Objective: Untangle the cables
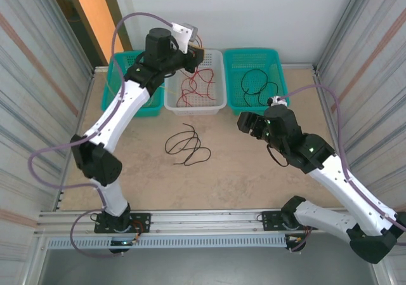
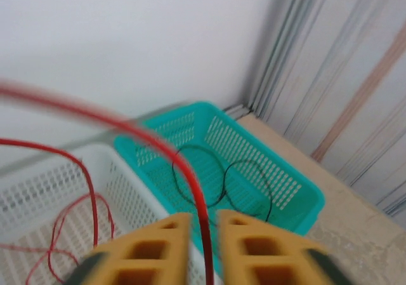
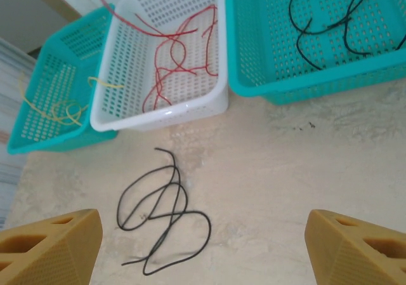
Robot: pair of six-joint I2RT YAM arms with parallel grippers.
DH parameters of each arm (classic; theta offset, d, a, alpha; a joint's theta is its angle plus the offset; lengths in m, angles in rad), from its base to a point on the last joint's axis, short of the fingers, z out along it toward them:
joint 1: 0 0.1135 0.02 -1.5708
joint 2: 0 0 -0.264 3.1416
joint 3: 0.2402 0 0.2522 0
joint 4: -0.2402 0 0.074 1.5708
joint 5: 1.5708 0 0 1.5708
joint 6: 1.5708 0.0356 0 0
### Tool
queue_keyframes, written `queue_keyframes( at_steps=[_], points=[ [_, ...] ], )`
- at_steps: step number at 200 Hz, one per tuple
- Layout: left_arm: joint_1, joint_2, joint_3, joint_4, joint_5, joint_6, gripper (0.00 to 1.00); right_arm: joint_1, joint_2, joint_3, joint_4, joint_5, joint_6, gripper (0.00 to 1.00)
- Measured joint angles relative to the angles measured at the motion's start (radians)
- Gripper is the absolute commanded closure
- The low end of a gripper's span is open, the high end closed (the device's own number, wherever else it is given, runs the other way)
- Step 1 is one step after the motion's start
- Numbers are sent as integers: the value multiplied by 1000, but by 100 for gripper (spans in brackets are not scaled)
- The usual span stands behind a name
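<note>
Several red cables [image 1: 196, 85] lie in the white basket [image 1: 219, 75]. My left gripper [image 1: 195, 55] hovers above its far end. In the left wrist view one red cable [image 2: 190, 177] runs between the yellow fingers [image 2: 168, 240] of the left gripper [image 2: 204, 216], with a small gap on each side. A black cable [image 1: 187, 145] lies looped on the table, also in the right wrist view [image 3: 166, 215]. My right gripper [image 1: 248, 123] hangs to its right. The right gripper [image 3: 203, 253] is wide open and holds nothing. Another black cable [image 3: 330, 25] lies in the right teal basket [image 3: 254, 44]. Yellow cables [image 3: 63, 110] lie in the left teal basket [image 3: 44, 88].
The three baskets stand side by side along the back wall. Corrugated metal walls close in the table on the left and right. A purple-grey arm cable [image 1: 330, 107] loops over the right side.
</note>
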Motion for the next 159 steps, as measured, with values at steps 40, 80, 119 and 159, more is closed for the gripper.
queue_keyframes(
  at_steps=[40,80,119,159],
  points=[
    [16,71,-151,-18,-32,-56,32,0,8,0,-5,-26,-1,19],
    [14,-46,-292,-40,-37,-76,35,-3,85,0,11,-76,-2,19],
    [14,-418,-487,-29,-34,-83,39,17,291,16,51,-158,-13,27],
    [14,-800,-781,-87,-57,-118,38,91,533,52,132,-242,-20,41]
  ],
)
